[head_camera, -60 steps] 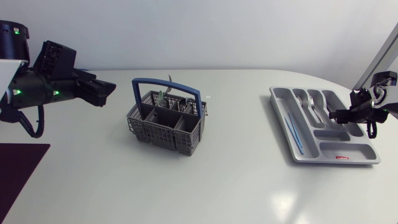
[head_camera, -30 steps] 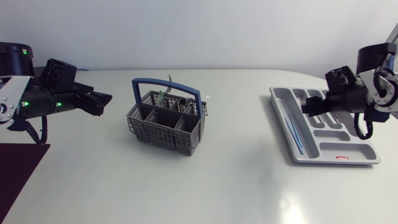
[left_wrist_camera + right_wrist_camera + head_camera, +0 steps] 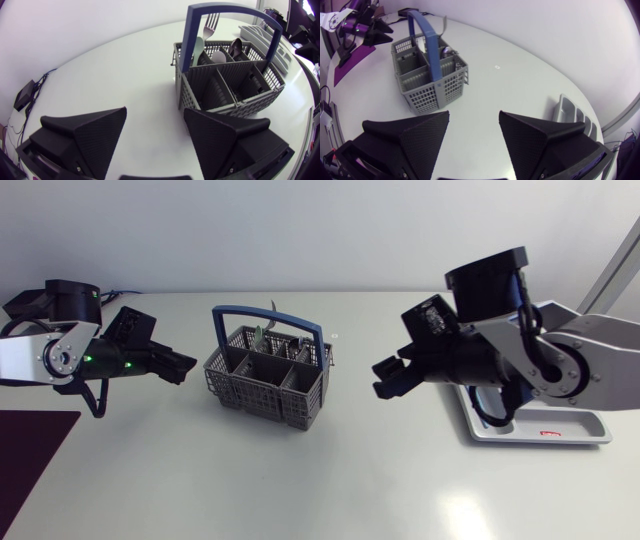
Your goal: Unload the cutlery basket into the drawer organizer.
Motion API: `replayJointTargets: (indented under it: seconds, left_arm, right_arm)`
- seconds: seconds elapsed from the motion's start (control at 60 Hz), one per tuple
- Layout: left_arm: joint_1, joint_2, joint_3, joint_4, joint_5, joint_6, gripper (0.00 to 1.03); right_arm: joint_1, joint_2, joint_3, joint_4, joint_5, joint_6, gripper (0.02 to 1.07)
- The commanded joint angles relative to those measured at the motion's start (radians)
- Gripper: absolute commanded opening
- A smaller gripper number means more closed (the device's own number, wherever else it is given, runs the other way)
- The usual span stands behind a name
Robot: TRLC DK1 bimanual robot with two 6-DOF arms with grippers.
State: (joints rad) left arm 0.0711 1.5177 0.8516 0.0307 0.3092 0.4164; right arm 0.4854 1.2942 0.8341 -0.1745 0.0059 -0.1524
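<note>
Our left hand (image 3: 184, 367) hangs empty, fingers apart, with the grey plastic cutlery basket with the blue handle (image 3: 265, 380) just ahead on the white table (image 3: 300, 480). Our right hand (image 3: 386, 379), also spread and empty, hangs between that basket and the grey plastic drawer organizer (image 3: 580, 427), which our right arm partly hides.

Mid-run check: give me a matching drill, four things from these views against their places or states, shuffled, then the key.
Things:
1. cutlery basket
2. drawer organizer
3. left gripper
4. right gripper

Places or states:
A. partly hidden behind the right arm
B. open, between cutlery basket and drawer organizer
C. open, on the cutlery basket's left in the head view
D. mid-table, blue-handled, a fork standing in it

Pairs: 1-D; 2-A; 3-C; 4-B
</note>
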Motion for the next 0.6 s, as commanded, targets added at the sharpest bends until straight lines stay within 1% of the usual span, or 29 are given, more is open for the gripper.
replayJointTargets:
  seconds: [0.0, 0.1, 0.2, 0.3, 0.317, 0.35, 0.367, 0.383, 0.417, 0.517, 0.533, 0.567, 0.583]
  left_arm:
    - [0.007, 0.061, 0.052, 0.017, 0.007, 0.024, 0.8]
    - [0.006, 0.127, 0.099, 0.037, 0.007, 0.024, 0.8]
    - [-0.007, 0.19, 0.136, 0.038, 0.008, 0.022, 0.79]
    - [-0.024, 0.246, 0.159, 0.049, 0.007, 0.024, 0.76]
    - [-0.027, 0.257, 0.162, 0.051, 0.007, 0.024, 0.73]
    - [-0.027, 0.26, 0.165, 0.051, 0.007, 0.024, 0.72]
    - [-0.03, 0.266, 0.167, 0.049, 0.01, 0.024, 0.64]
    - [-0.031, 0.268, 0.167, 0.049, 0.013, 0.024, 0.59]
    - [-0.034, 0.268, 0.165, 0.049, 0.027, 0.025, 0.5]
    - [-0.042, 0.268, 0.161, 0.049, 0.045, 0.025, 0.41]
    - [-0.044, 0.268, 0.159, 0.048, 0.054, 0.025, 0.4]
    - [-0.045, 0.269, 0.158, 0.046, 0.064, 0.025, 0.36]
    - [-0.048, 0.269, 0.155, 0.043, 0.076, 0.028, 0.33]
  right_arm:
    - [0.033, 0.05, -0.003, 0.026, 0.006, 0.017, 0.75]
    - [0.033, 0.109, 0.01, 0.053, -0.037, 0.008, 0.75]
    - [0.035, 0.166, 0.023, 0.087, -0.038, -0.006, 0.75]
    - [0.053, 0.226, 0.04, 0.116, -0.04, -0.01, 0.75]
    - [0.058, 0.237, 0.043, 0.122, -0.04, -0.01, 0.75]
    - [0.064, 0.251, 0.048, 0.127, -0.038, -0.013, 0.75]
    - [0.067, 0.257, 0.051, 0.127, -0.038, -0.013, 0.75]
    - [0.068, 0.261, 0.054, 0.127, -0.038, -0.013, 0.75]
    - [0.073, 0.275, 0.06, 0.127, -0.038, -0.015, 0.75]
    - [0.081, 0.297, 0.066, 0.132, -0.038, -0.018, 0.74]
    - [0.084, 0.3, 0.066, 0.135, -0.04, -0.018, 0.73]
    - [0.091, 0.307, 0.068, 0.141, -0.04, -0.019, 0.63]
    - [0.096, 0.31, 0.069, 0.141, -0.04, -0.019, 0.6]
